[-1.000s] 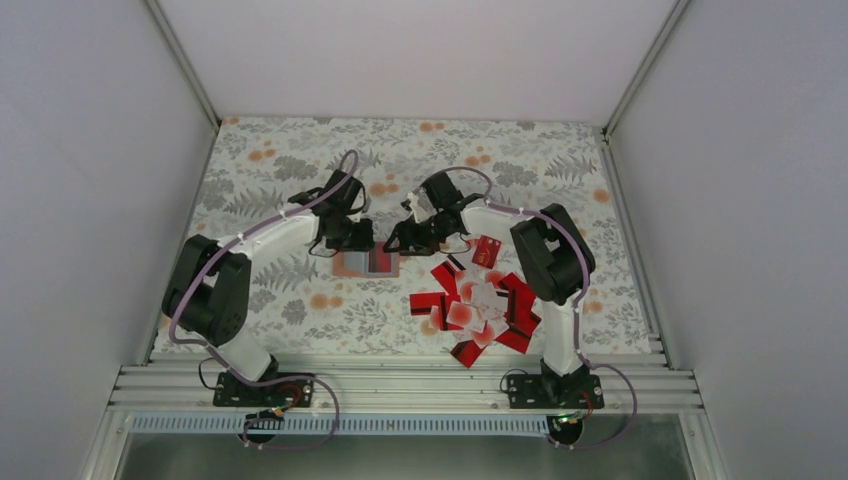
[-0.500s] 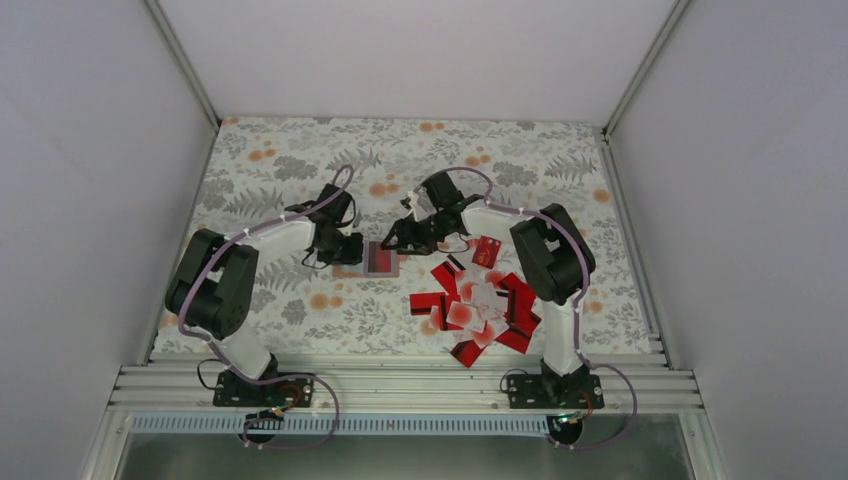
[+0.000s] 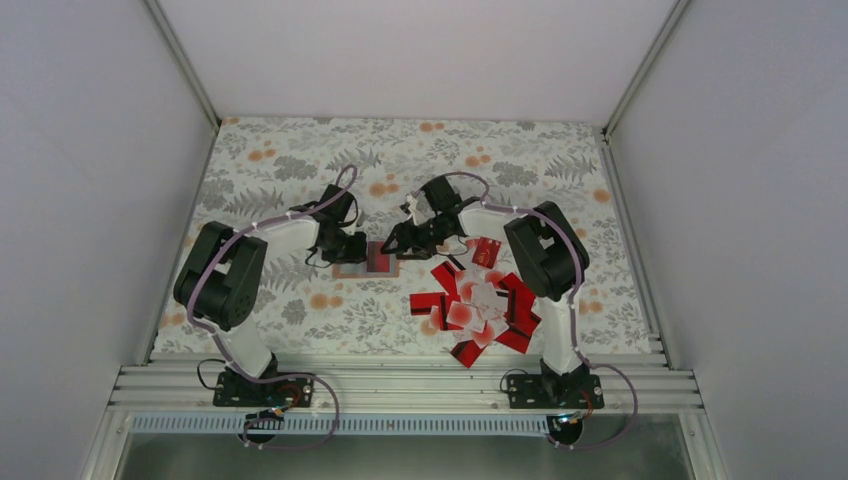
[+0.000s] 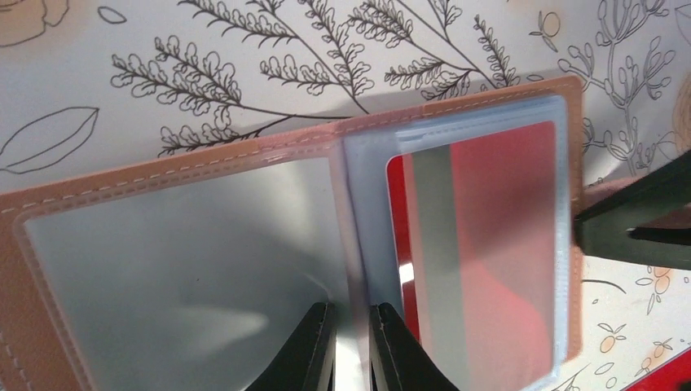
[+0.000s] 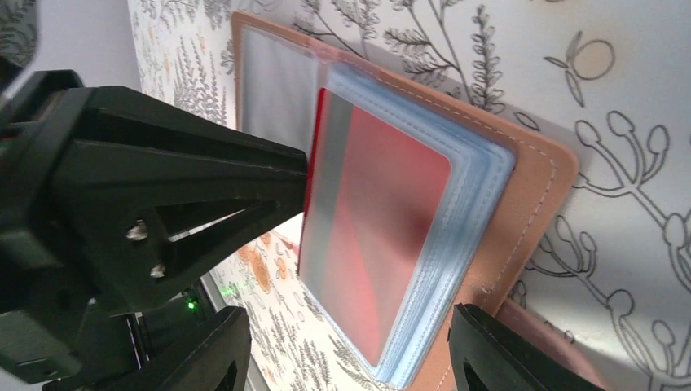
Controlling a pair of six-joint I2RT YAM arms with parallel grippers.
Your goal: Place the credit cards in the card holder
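Red credit card (image 4: 497,244) inside open card holder (image 4: 204,165)

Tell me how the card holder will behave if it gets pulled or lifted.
Card holder: probably floppy; it lies open flat, and its thin clear sleeves lie flat too. Likely light, so tugging a sleeve may drag the whole holder. The glossy sleeves look slippery.

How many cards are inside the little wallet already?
1 that shows: a red card with a grey stripe, in the top clear sleeve of the open card holder. The stacked sleeves underneath may hide more.
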